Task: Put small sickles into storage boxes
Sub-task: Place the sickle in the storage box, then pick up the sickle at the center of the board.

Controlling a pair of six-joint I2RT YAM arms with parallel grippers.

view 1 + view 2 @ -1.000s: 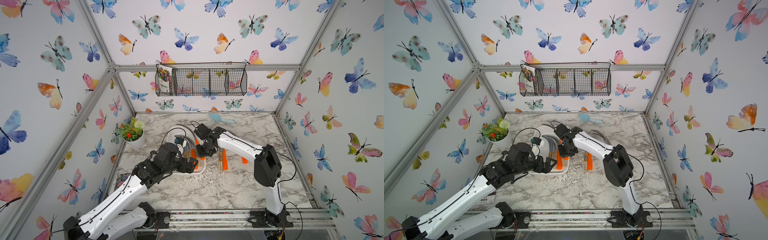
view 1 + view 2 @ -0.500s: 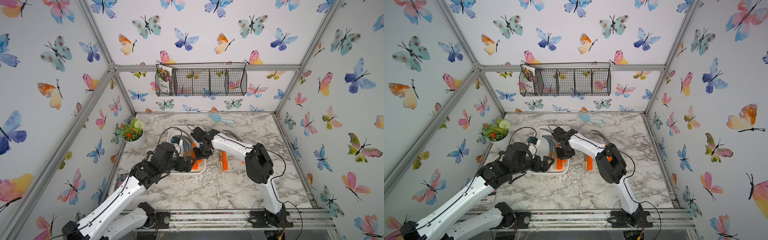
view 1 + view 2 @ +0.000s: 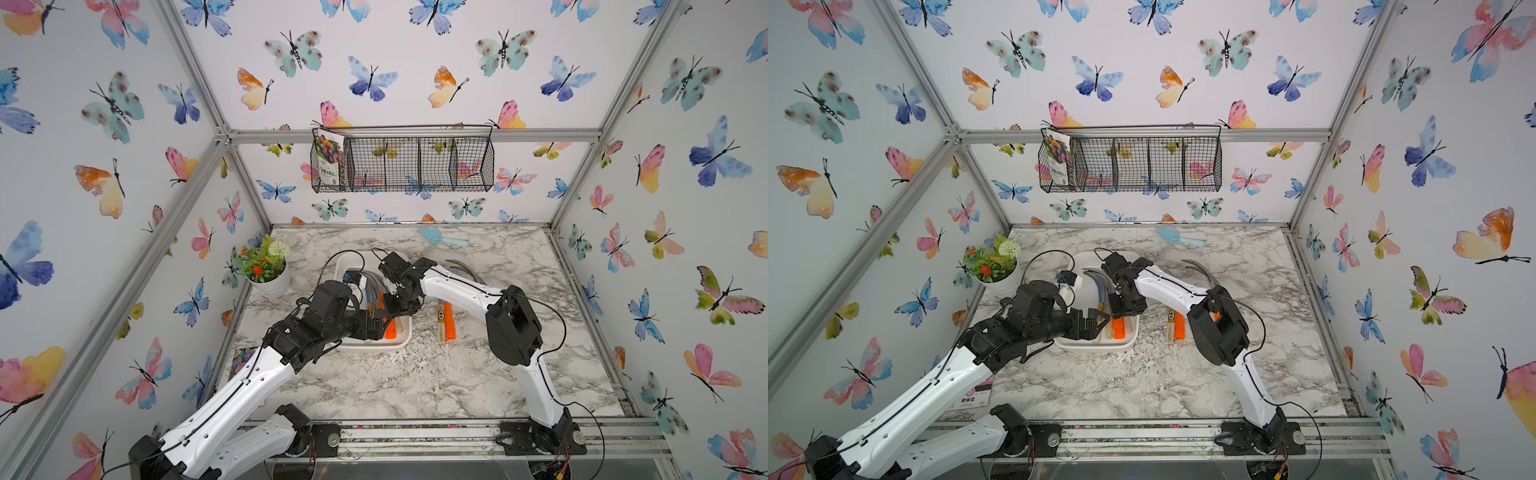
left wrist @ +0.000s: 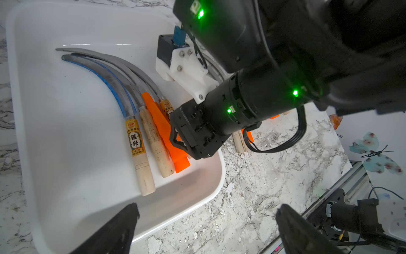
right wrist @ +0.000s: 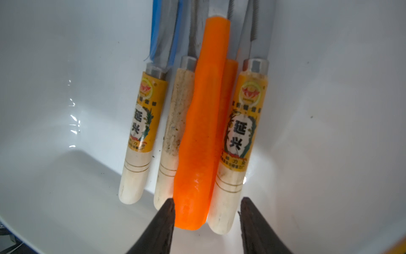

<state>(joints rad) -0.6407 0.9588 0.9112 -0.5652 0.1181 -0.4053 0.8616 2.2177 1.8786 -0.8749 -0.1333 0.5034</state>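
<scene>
Right wrist view shows the right gripper (image 5: 207, 199) with its jaws parted wider than the orange-handled sickle (image 5: 202, 123) lying between them. That sickle rests among 4 other sickles in the white tray (image 5: 66, 176). Neither finger visibly clamps the handle, so the step in hand reads as the release of this sickle into the tray. The left gripper (image 4: 206, 228) hangs fully spread and empty above the tray's rim. At least 2 sickles (image 3: 445, 322) lie on the marble table (image 3: 415, 382), outside the tray on the right gripper's far side. The next move probably calls for lifting the right gripper clear of the handles, carrying it over those sickles and closing across 1 handle.
</scene>
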